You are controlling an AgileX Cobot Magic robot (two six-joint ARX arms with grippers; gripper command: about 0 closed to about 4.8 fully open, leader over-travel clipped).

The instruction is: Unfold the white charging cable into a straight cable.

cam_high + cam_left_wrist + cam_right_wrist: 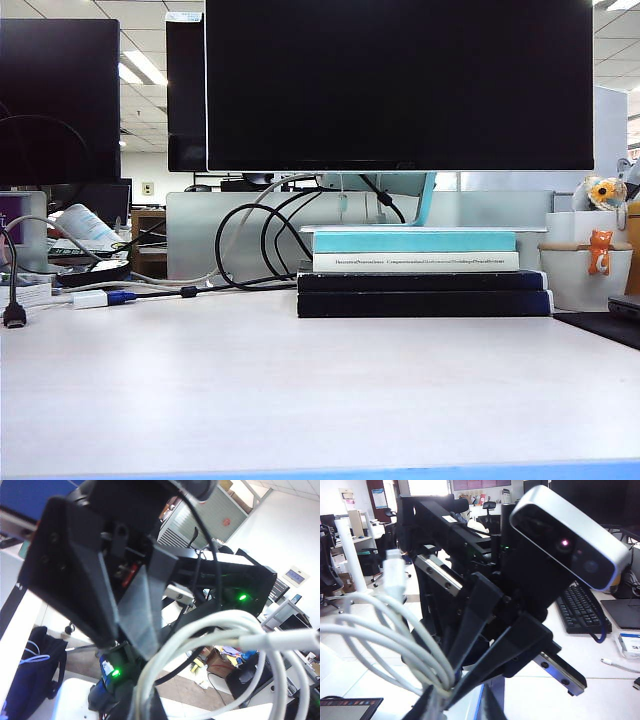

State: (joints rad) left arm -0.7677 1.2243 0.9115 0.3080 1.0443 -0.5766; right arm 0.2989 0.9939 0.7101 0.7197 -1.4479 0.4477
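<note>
The white charging cable hangs as a bundle of loops close in front of the left wrist camera, one white plug end sticking out sideways. My left gripper is shut on the strands at the bundle's base. The right wrist view shows the same coiled cable, with a plug end standing upright. There my right gripper is part open at the gathered strands. The left arm's black fingers meet the same spot. Neither gripper nor the cable appears in the exterior view.
On the white table a stack of books carries a large monitor. Black cables loop behind it. A white adapter with a blue plug lies at the left. White pots stand at the right.
</note>
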